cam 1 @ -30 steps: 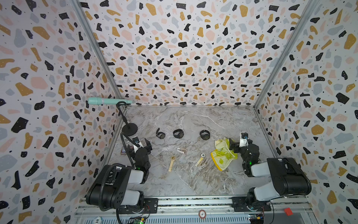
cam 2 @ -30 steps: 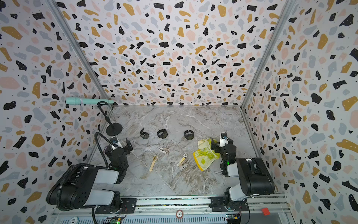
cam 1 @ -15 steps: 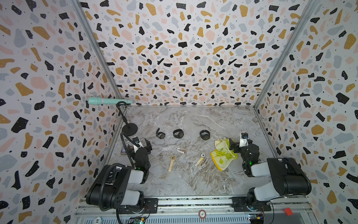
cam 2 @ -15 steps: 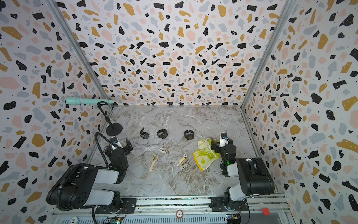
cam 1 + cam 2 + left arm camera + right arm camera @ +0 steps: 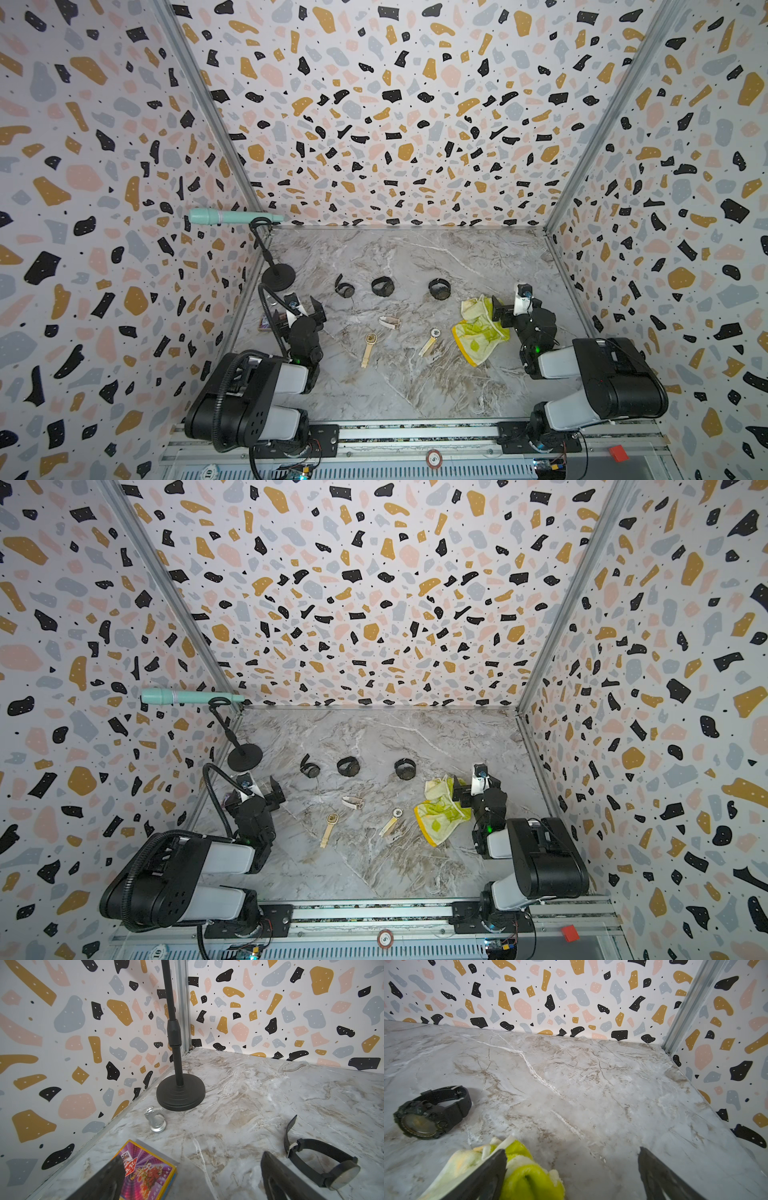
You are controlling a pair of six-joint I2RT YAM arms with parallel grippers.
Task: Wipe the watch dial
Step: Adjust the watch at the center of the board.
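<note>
While both grippers stand wide open and empty — right gripper (image 5: 509, 308) at the edge of the cloth (image 5: 478, 338), left gripper (image 5: 305, 306) well apart from it — a shallow pinch could lose the cloth, or a sweep could shove the nearest watch (image 5: 439, 289), lying loose just beyond the cloth

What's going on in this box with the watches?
Nothing is being handled yet. The robot's left tool and right tool both hang open above the marble table. The right tool is right by a yellow cloth. Three black watches and three pale-strapped watches lie untouched; no wiping is under way.
</note>
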